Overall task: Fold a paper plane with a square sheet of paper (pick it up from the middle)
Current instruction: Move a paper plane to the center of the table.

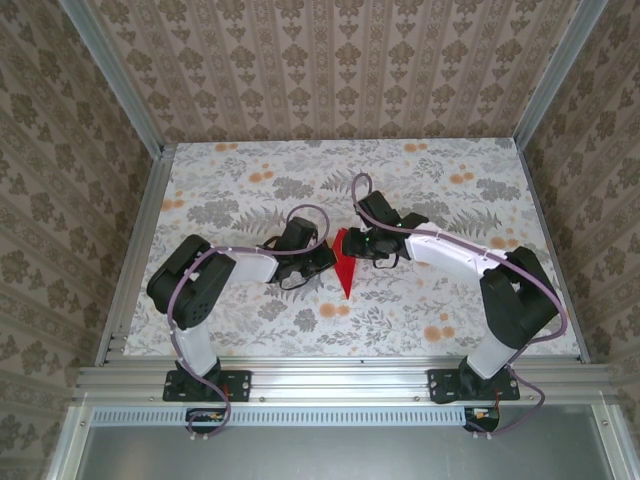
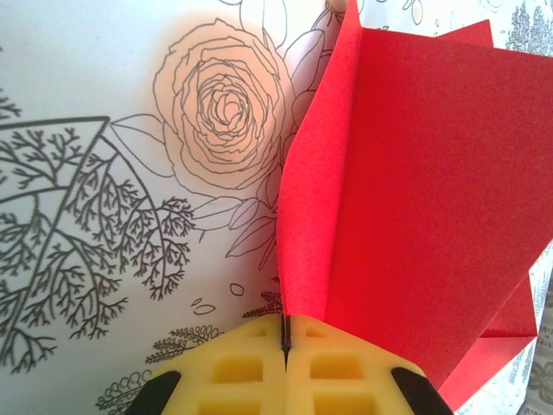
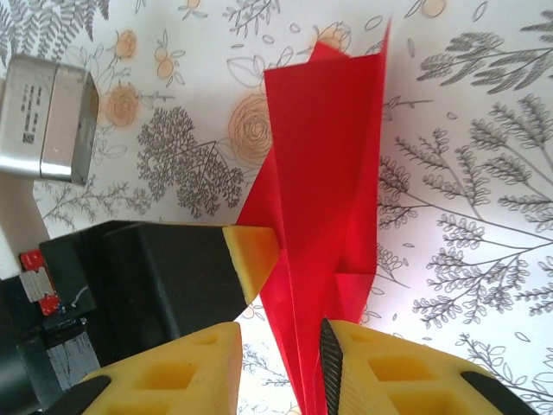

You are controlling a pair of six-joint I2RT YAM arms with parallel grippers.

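The red paper plane [image 1: 344,265] is a narrow creased dart near the table's middle, its point toward the near edge. My left gripper [image 1: 325,262] comes in from the left and is shut on it: in the left wrist view the yellow pads [image 2: 251,367] meet on the plane's folded edge [image 2: 415,199]. My right gripper [image 1: 358,245] reaches in from the right. Its jaws [image 3: 281,337] stand part open above the plane; both pads are clear of it. The left gripper's fingertip [image 3: 251,255] presses the plane from the side.
A floral cloth [image 1: 250,190] covers the table. Aluminium rails [image 1: 330,380] run along the near edge and the sides, with patterned walls behind. The left wrist's silver camera box [image 3: 47,117] hangs close to the right gripper.
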